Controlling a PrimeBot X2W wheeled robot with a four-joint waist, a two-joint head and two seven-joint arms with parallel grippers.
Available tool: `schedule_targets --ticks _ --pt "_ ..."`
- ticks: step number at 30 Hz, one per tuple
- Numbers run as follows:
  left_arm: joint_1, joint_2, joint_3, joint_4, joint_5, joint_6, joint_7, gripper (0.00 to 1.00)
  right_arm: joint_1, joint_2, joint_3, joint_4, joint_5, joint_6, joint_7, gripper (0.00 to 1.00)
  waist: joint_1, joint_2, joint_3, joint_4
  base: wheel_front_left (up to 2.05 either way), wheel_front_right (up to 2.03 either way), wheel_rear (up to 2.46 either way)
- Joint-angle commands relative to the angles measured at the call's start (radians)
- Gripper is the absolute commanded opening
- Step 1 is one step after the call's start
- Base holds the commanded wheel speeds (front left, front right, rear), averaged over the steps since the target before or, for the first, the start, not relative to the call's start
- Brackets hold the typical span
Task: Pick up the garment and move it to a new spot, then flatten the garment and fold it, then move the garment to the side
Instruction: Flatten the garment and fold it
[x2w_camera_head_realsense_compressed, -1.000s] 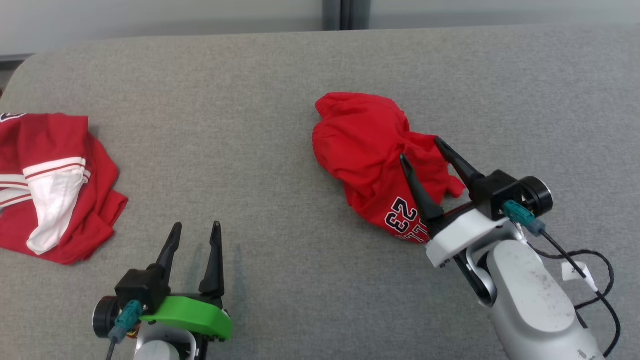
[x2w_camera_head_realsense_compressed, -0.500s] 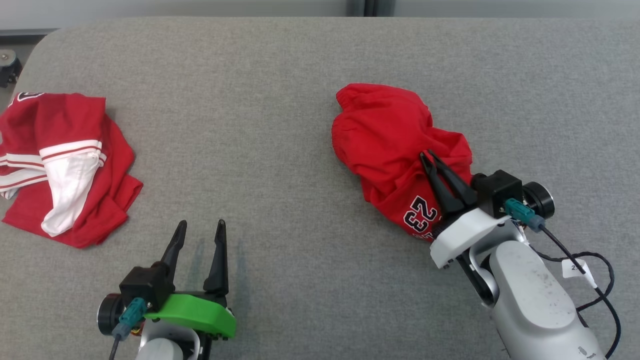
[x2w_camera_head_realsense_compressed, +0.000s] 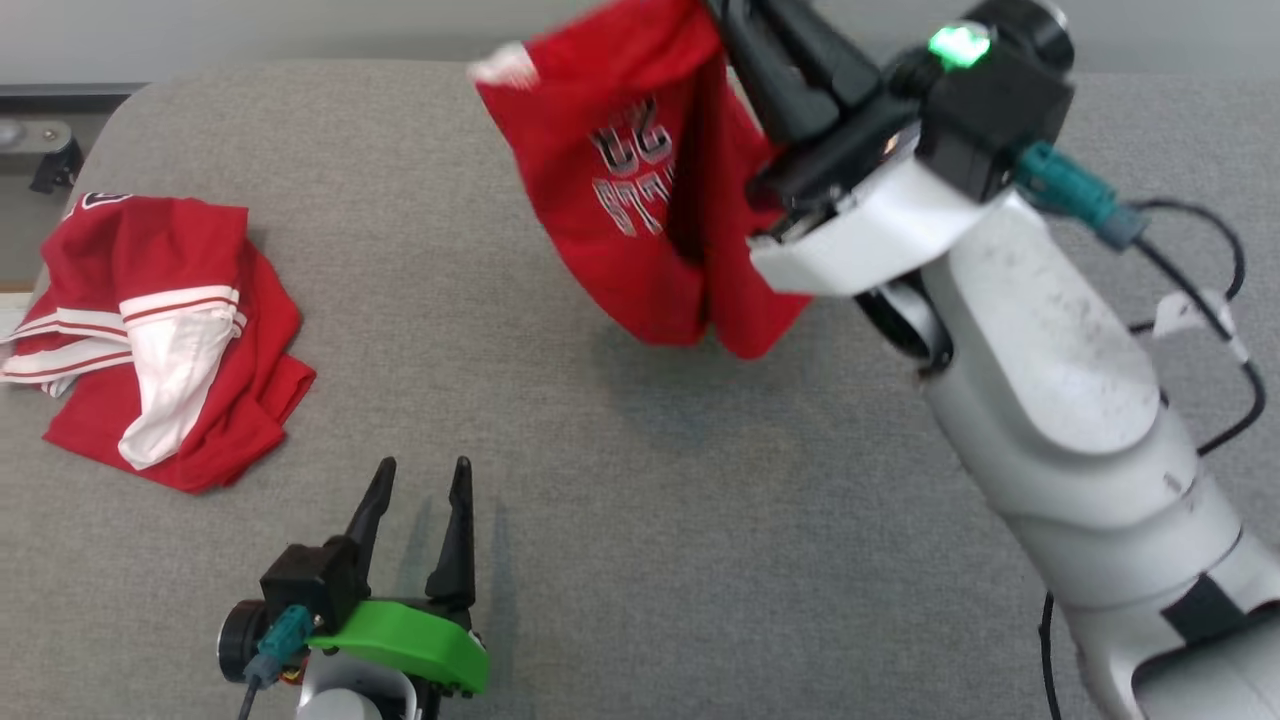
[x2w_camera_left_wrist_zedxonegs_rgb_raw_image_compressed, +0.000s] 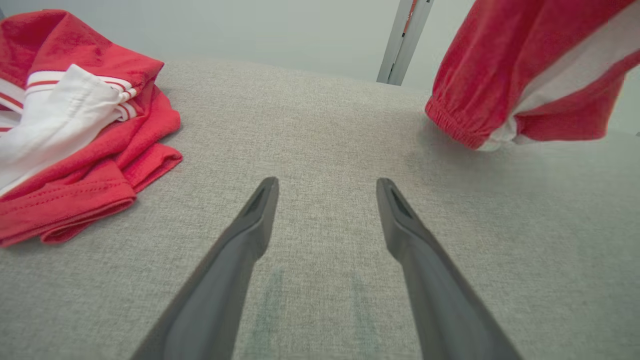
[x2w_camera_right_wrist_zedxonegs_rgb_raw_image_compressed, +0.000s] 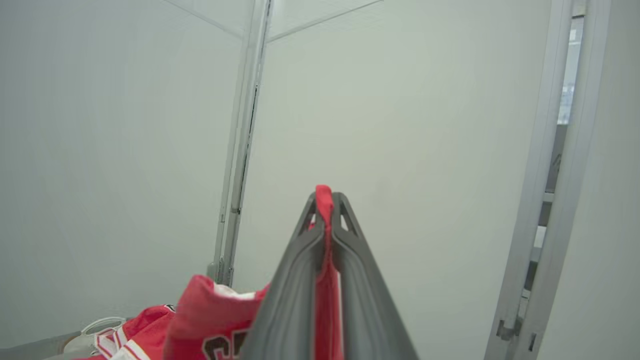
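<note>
Basketball shorts (x2w_camera_head_realsense_compressed: 620, 200) in red, printed with a number 23 above a line of blurred lettering, hang in the air at the upper middle of the head view, clear of the grey fabric-covered table (x2w_camera_head_realsense_compressed: 650, 520). The right gripper (x2w_camera_right_wrist_zedxonegs_rgb_raw_image_compressed: 324, 200) has its two dark fingers clamped together on a fold of the red cloth. At the lower left, the left gripper (x2w_camera_head_realsense_compressed: 423, 480) holds its fingers apart, low over the table. A crumpled red and white jersey (x2w_camera_head_realsense_compressed: 170, 330) lies on the table at the left edge
</note>
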Motion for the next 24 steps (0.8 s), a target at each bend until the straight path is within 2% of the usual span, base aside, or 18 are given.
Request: schedule_targets --ticks 1,4,9,13,18,19,20,21,24 --pt "0.011 0.002 -0.005 0.006 -0.008 0.0 0.0 1.0 -0.066 -0.005 0.005 -0.002 0.023 -0.002 -0.002 0.0 0.0 0.0 -0.018 0.031 0.0 0.0 0.0" --pt "0.02 0.002 -0.008 0.01 -0.02 0.0 0.0 1.0 -0.189 -0.004 0.0 0.023 0.064 -0.002 -0.002 0.0 0.0 0.0 -0.031 0.06 0.0 0.0 0.0" --pt "0.041 0.002 0.0 0.015 -0.026 0.0 0.0 1.0 -0.249 -0.005 -0.05 0.139 0.05 -0.002 -0.002 0.0 0.0 0.0 -0.043 0.075 0.0 0.0 0.0" --pt "0.049 0.001 0.013 0.01 -0.027 0.0 0.0 1.0 -0.17 -0.009 -0.111 0.268 -0.018 -0.002 -0.002 0.0 0.0 0.0 -0.032 0.067 0.0 0.0 0.0" --pt "0.018 0.001 0.003 0.001 -0.027 0.0 0.0 1.0 0.008 -0.092 -0.24 0.379 -0.094 -0.002 -0.002 0.0 0.0 0.0 0.002 0.05 0.0 0.0 0.0" --pt "0.012 0.001 0.0 0.0 -0.027 0.0 0.0 1.0 0.044 -0.109 -0.27 0.391 -0.106 -0.002 -0.002 0.05 0.0 0.0 0.008 0.046 0.0 0.0 0.0" --pt "0.008 0.002 -0.003 -0.001 -0.024 0.0 0.0 1.0 0.086 -0.134 -0.306 0.403 -0.126 -0.002 -0.002 0.4 0.0 0.0 0.015 0.04 0.0 0.0 0.0" --pt "0.005 0.002 -0.005 0.0 -0.022 0.0 0.0 1.0 0.12 -0.15 -0.333 0.413 -0.139 -0.002 -0.002 1.0 0.0 0.0 0.02 0.035 0.0 0.0 0.0" --pt "-0.008 0.001 -0.007 0.001 -0.015 0.0 0.0 1.0 0.226 -0.175 -0.44 0.439 -0.18 -0.002 -0.002 1.0 0.0 0.0 0.031 0.015 0.0 0.0 0.0"
